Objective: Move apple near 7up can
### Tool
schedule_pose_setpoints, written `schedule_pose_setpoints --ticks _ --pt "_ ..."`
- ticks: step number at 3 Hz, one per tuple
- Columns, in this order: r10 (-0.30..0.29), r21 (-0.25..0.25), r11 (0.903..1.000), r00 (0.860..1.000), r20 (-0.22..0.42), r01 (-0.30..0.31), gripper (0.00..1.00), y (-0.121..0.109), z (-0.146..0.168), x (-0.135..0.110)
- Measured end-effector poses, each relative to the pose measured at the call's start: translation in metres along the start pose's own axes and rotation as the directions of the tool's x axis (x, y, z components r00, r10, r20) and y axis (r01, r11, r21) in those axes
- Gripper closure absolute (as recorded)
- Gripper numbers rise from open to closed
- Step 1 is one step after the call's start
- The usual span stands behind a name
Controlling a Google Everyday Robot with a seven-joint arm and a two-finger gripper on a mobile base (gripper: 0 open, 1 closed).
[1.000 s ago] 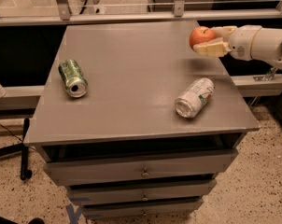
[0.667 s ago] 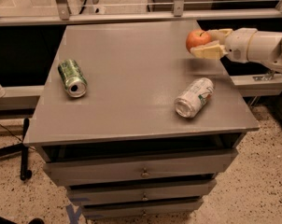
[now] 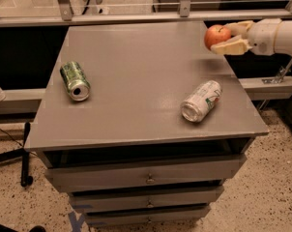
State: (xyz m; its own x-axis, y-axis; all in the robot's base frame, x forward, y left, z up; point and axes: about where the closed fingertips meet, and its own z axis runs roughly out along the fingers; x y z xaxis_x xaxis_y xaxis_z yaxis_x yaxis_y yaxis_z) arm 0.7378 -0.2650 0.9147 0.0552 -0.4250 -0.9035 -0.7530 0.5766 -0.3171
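Observation:
The red-orange apple [image 3: 216, 36] is held above the table's far right edge. My gripper [image 3: 222, 38] comes in from the right on a white arm and is shut on the apple, with one cream finger [image 3: 237, 28] behind it and one in front. The 7up can [image 3: 201, 101], silver-white with green lettering, lies on its side on the grey table [image 3: 136, 71] near the front right, its top toward the front left. The apple is apart from the can, farther back and a little to the right.
A dark green can [image 3: 74, 80] lies on its side at the table's left. The table is a cabinet with drawers [image 3: 146, 178] below. A metal rail [image 3: 136, 16] runs behind it. A ledge [image 3: 269, 87] stands to the right.
The gripper with the apple edged left, then moved back right and slightly up. Both cans stayed still.

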Motion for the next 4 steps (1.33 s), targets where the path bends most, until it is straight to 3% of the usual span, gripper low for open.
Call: schedule_pose_setpoints --ticks 1,2,3,4 --pt "-0.066 0.036 0.9972 0.998 0.013 0.065 1.0 -0.029 -0.043 -0.024" --pt "-0.054 0.017 0.9984 0.998 0.017 0.054 1.0 -0.033 -0.072 -0.023" --pt "0.021 -0.068 0.9975 1.0 -0.012 -0.022 1.0 -0.017 -0.09 0.006" --pt "0.099 -0.166 0.9805 0.994 -0.042 -0.105 1.0 0.007 -0.101 0.032"
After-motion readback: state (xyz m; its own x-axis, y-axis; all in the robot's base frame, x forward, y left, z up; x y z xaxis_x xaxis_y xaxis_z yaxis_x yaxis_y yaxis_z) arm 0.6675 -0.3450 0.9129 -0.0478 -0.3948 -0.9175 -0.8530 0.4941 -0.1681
